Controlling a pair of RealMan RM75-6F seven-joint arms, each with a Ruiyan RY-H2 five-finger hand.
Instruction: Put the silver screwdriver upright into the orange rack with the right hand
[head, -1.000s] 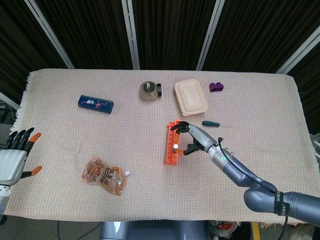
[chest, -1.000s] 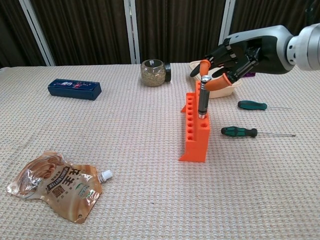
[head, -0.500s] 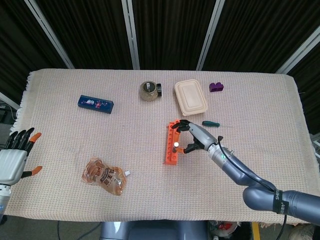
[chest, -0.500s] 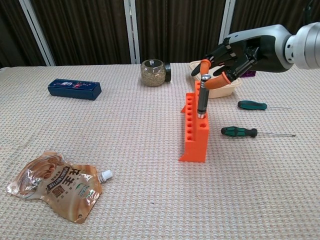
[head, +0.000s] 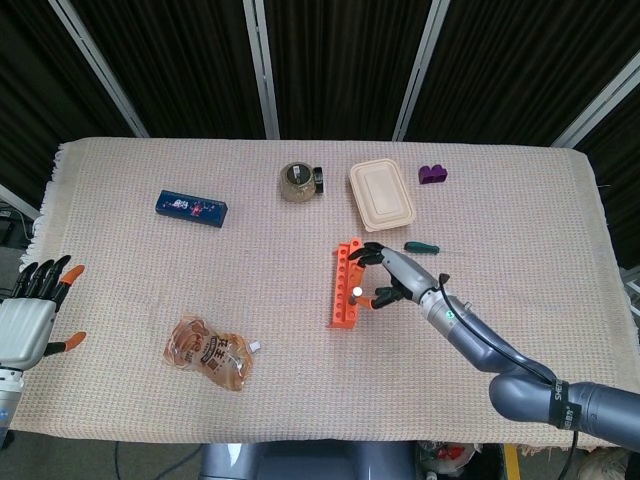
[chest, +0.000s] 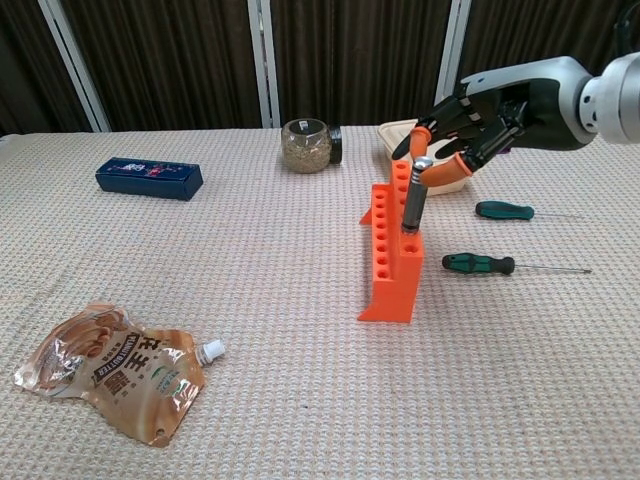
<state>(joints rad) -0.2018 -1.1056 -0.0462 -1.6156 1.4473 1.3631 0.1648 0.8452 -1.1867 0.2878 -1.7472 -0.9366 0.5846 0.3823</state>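
The orange rack (head: 340, 312) (chest: 390, 272) lies mid-table, running away from me. The silver screwdriver (chest: 411, 200) (head: 355, 292) stands in one of the rack's near holes, leaning slightly to the right. My right hand (head: 395, 272) (chest: 480, 115) is just right of the rack, its orange fingertips (chest: 443, 177) curled around the top of the screwdriver handle and holding it. My left hand (head: 25, 320) hovers off the table's left edge with its fingers apart and nothing in it.
Two green-handled screwdrivers (chest: 480, 263) (chest: 505, 210) lie right of the rack. A glass jar (head: 296, 181), a lidded beige box (head: 381, 194) and a purple piece (head: 432, 174) sit at the back. A blue box (head: 192, 208) and a snack pouch (head: 208, 352) lie to the left.
My right hand has shifted slightly to the right, and the screwdriver's top has tipped right with it while its tip stays in the rack. The left hand has not moved.
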